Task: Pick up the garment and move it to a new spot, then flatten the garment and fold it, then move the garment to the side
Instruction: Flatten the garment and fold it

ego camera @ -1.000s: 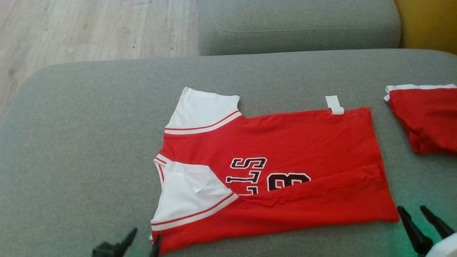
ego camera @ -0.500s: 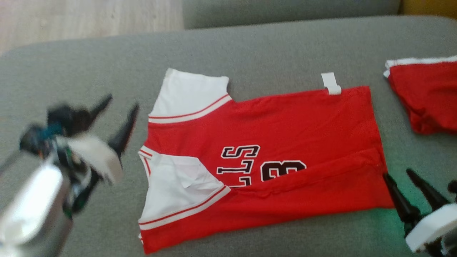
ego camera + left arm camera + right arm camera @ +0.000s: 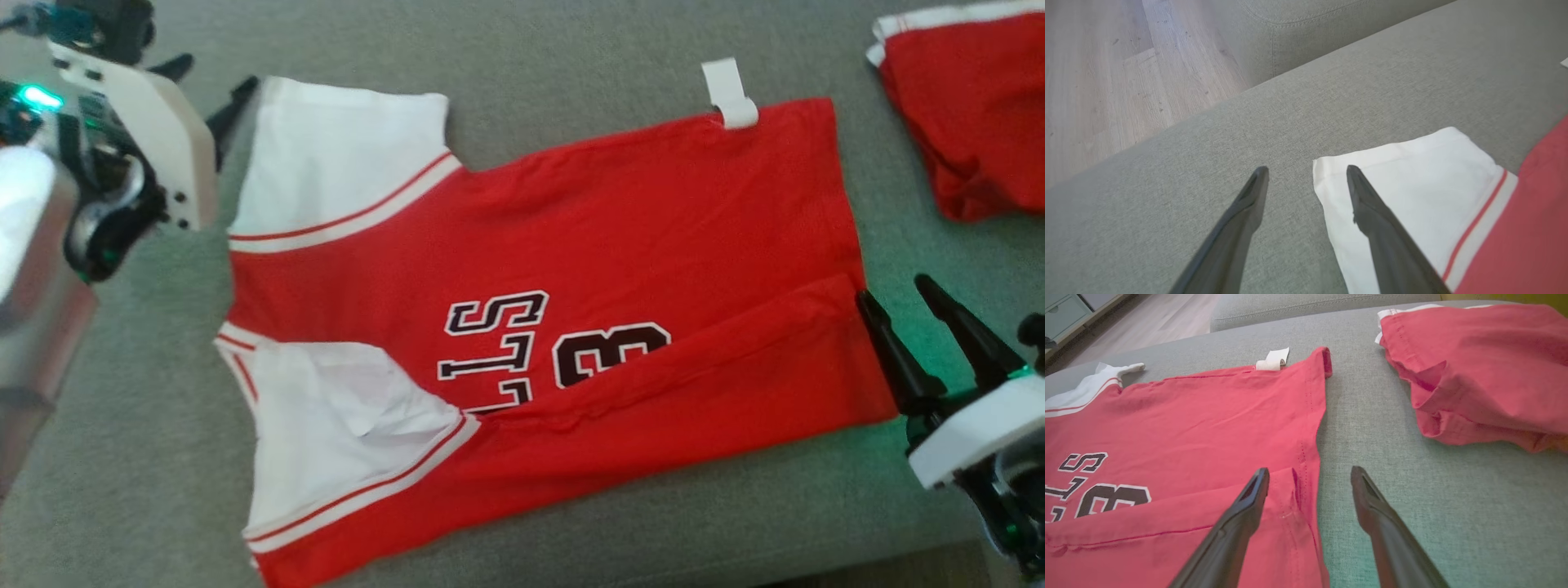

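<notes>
Red with white sleeves, the jersey (image 3: 571,245) lies spread on a grey cushion (image 3: 571,41), neck end to the robot's left and hem to its right. Its near long edge is folded up over the body and covers part of the black lettering (image 3: 522,343). A white tag (image 3: 729,94) sticks out from the jersey's far edge, close to the hem corner.

At the jersey's far sleeve (image 3: 1412,196) hangs the left gripper (image 3: 214,73), jaws spread wide with nothing between them. One finger is over the sleeve's corner, the other over bare cushion just beside it.

At the jersey's hem sits the right gripper (image 3: 891,290), also wide open and holding nothing. It straddles the hem edge by the fold, with one finger over red cloth and one off it. I cannot tell whether either finger touches the cloth.

Beyond the hem, apart from the jersey, lies a second red garment (image 3: 971,122), bunched, with white trim.
</notes>
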### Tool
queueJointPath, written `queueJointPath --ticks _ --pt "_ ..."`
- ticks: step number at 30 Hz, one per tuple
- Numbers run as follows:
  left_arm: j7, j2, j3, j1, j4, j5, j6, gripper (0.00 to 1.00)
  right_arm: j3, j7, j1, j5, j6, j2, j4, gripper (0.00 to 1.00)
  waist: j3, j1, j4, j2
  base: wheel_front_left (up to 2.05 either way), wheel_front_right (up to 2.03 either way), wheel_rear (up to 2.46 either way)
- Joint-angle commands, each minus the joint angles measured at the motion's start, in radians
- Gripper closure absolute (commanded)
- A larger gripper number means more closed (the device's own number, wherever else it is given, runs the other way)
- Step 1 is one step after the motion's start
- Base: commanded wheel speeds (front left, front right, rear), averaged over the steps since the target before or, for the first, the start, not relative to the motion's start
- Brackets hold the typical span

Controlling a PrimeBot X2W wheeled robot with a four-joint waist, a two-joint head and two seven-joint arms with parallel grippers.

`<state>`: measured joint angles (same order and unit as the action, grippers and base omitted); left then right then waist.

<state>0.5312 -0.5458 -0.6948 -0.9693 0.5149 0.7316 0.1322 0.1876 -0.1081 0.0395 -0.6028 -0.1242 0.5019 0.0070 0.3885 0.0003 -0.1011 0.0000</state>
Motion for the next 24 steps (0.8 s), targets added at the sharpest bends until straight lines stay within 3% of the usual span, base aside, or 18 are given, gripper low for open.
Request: queueJointPath --ticks 1,20,21,22,23,24 --pt "0.004 -0.063 0.024 -0.064 -0.009 0.005 -0.002 0.0 0.008 -0.003 0.012 0.01 -0.007 0.015 -0.032 0.0 0.042 -0.0003 -0.041 0.0 0.0 0.0 0.0" --pt "-0.053 -0.167 -0.183 -0.164 0.096 0.13 -0.002 0.0 0.032 0.034 0.046 0.025 -0.007 -0.034 0.016 0.0 0.084 -0.0003 -0.119 0.0 0.0 0.0 0.0" --pt "-0.052 -0.168 -0.194 -0.168 0.098 0.133 -0.002 0.04 0.033 0.036 0.048 0.025 -0.007 -0.034 0.019 0.0 0.086 -0.0003 -0.121 0.0 0.0 0.0 0.0" --pt "-0.051 -0.168 -0.203 -0.171 0.099 0.139 -0.002 0.2 0.033 0.038 0.049 0.024 -0.007 -0.035 0.022 0.0 0.087 -0.0003 -0.123 0.0 0.0 0.0 0.0" --pt "-0.049 -0.167 -0.21 -0.174 0.101 0.147 -0.002 0.47 0.033 0.04 0.049 0.024 -0.007 -0.036 0.025 0.0 0.089 -0.0003 -0.124 0.0 0.0 0.0 0.0" --pt "-0.046 -0.168 -0.218 -0.177 0.103 0.154 -0.002 0.58 0.033 0.042 0.05 0.024 -0.007 -0.036 0.027 0.0 0.09 -0.0003 -0.125 0.0 0.0 0.0 0.0"
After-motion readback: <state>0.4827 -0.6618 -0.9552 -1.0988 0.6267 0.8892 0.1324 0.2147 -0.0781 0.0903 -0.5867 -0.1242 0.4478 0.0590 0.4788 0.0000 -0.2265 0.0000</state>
